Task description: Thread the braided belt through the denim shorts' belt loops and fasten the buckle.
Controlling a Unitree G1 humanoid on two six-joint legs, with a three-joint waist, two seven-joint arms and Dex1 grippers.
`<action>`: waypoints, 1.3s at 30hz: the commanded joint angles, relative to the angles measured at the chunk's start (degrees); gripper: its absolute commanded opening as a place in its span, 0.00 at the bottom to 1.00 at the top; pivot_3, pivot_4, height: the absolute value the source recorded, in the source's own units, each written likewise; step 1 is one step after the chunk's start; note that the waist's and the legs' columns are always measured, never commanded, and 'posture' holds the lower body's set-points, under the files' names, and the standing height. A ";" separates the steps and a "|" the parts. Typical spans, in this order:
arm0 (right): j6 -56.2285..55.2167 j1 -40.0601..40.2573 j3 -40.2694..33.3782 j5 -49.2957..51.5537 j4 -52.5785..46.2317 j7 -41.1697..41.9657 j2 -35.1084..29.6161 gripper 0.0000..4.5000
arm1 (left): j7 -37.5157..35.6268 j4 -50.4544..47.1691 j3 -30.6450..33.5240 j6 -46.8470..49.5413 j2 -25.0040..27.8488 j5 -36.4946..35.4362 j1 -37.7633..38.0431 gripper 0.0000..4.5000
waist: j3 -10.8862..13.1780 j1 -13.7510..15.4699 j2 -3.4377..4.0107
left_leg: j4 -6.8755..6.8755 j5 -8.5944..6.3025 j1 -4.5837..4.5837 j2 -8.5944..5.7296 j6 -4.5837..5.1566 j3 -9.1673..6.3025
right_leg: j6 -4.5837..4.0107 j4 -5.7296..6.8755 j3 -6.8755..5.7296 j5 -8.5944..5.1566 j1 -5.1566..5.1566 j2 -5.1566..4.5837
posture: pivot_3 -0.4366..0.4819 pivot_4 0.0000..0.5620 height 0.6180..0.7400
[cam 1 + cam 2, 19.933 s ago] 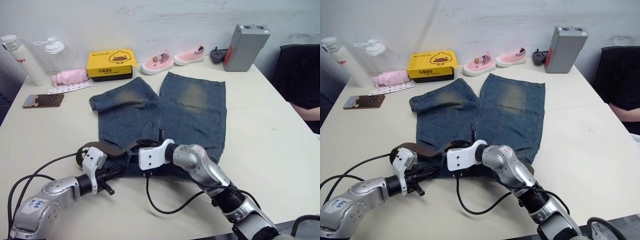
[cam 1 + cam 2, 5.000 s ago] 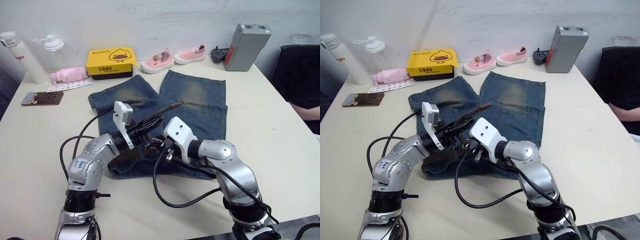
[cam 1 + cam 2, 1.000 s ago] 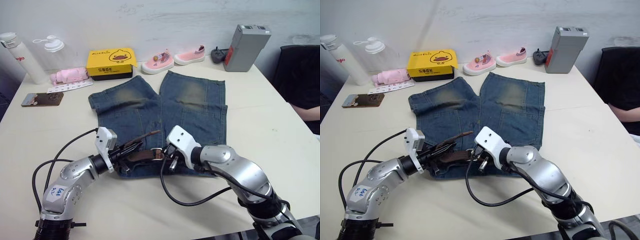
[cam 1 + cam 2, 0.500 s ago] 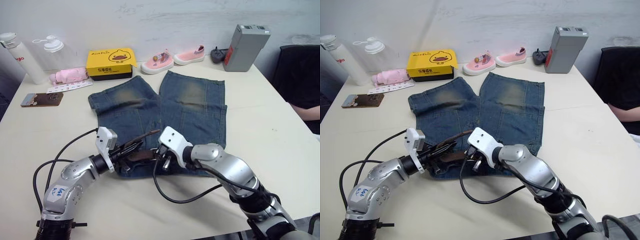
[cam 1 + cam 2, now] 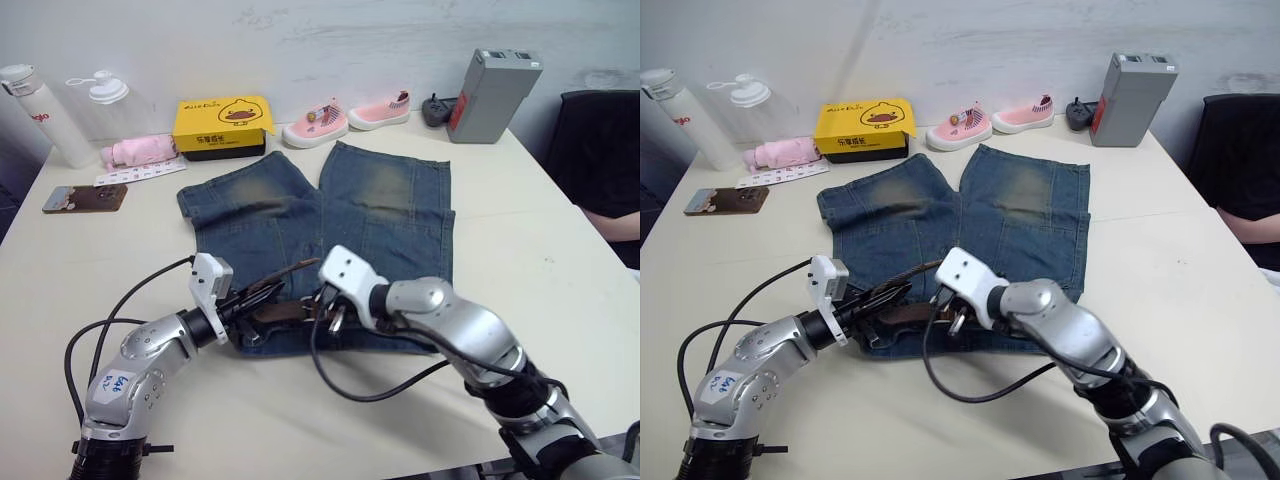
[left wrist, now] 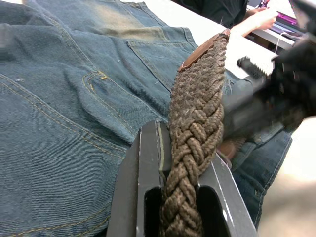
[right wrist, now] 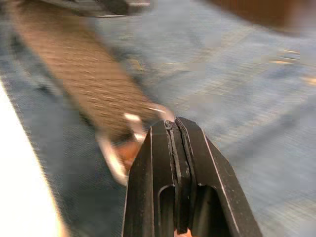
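Since half a second ago the right tool (image 5: 328, 318) has edged a little further over the waistband toward the silver rectangular metal buckle (image 7: 117, 159), while the left tool (image 6: 180, 197) sits where it was; set against twenty seconds back, both arms have regrouped at the near edge of the blue denim shorts with faded yellowish patches (image 5: 380, 215), which lie flat on the pale counter (image 5: 540, 250) with the legs pointing away.

Left tool is clamped on the dark brown woven braided belt (image 6: 195, 123), the strap running out between its fingers to the tan-brown leather tip, which stands free above the denim. Right tool has its fingers pressed together with nothing visibly between them, its tips just beside the buckle.

As a judgement, the belt is light and floppy: the braid gives a grippy surface, but the free length will sag and twist unless held close to the tip. Taking hold just behind the leather tip should give the stiffest lead for feeding. The buckle is hard and smooth, likely to slip; the denim is soft and will bunch if dragged. Whether any belt loops are threaded I cannot tell.
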 commanded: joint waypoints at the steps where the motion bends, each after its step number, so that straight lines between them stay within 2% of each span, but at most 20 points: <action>1: -0.56 0.65 -2.42 0.44 -2.50 0.32 -1.45 0.01 | -0.16 -0.96 1.19 -1.18 0.47 -0.19 0.03 0.00 | 0.00 -0.11 0.00 | -0.02 0.00 0.02 0.01 0.00 0.03 | 0.00 0.00 0.01 0.00 0.00 0.02 | 0.48 0.27 0.72; 19: -5.26 -2.51 5.38 -1.88 6.92 2.76 2.10 0.01 | -0.15 -1.34 1.65 -1.15 0.68 -0.24 0.10 0.00 | 0.00 -0.13 0.00 | -0.01 0.00 0.02 0.02 -0.01 0.06 | 0.00 0.01 0.00 0.00 -0.01 0.02 | 0.48 0.27 0.72; 39: -6.98 -2.06 8.94 -3.54 6.09 7.79 -0.26 0.01 | -0.89 -0.28 1.27 -2.71 0.88 0.95 -0.28 0.00 | 0.00 -0.14 0.00 | -0.02 0.00 0.05 0.03 -0.01 0.05 | 0.00 0.01 0.02 0.00 0.00 0.02 | 0.48 0.27 0.72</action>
